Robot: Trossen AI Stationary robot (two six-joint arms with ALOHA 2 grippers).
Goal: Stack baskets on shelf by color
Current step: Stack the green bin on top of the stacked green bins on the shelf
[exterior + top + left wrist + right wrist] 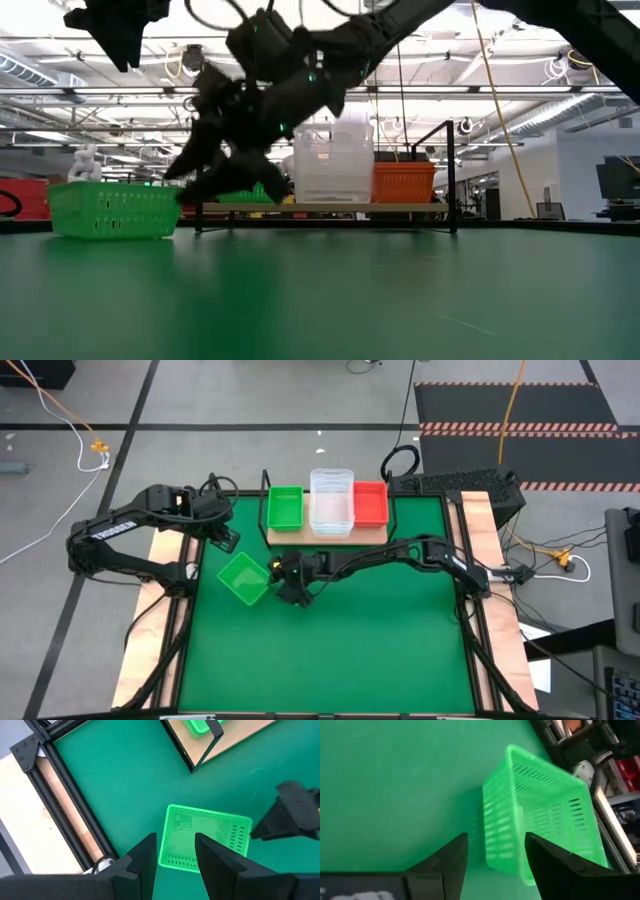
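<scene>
The loose green basket [243, 578] sits upright and skewed on the green mat [330, 650], well in front of the shelf [328, 534] and toward the desk's left side. Your right claw [291, 592] is just beside its right edge, tilted down, fingers spread with a clear gap and nothing between them; in the right wrist view the basket's near wall [501, 832] lines up with that gap but is not yet straddled.

To do this grasp well, turn the wrist until the fingers sit square to that wall, since the basket is rotated relative to the shelf. Lower so one finger goes inside the rim and one outside, and close on a single wall, not across the whole basket. The slotted plastic looks light and likely to skid on the mat, so come down before pushing sideways.

On the shelf board, a green basket [285, 508] stands at the left end, a clear stack [332, 500] in the middle and a red basket [370, 503] at the right. Judging by colour, this one belongs on the green at the left, so plan a lift high enough to clear the black wire frame [266, 495].

The left claw [226, 540] hovers behind the loose basket, near the shelf's left end, partly open and empty. Keep it clear of your carry path.
</scene>
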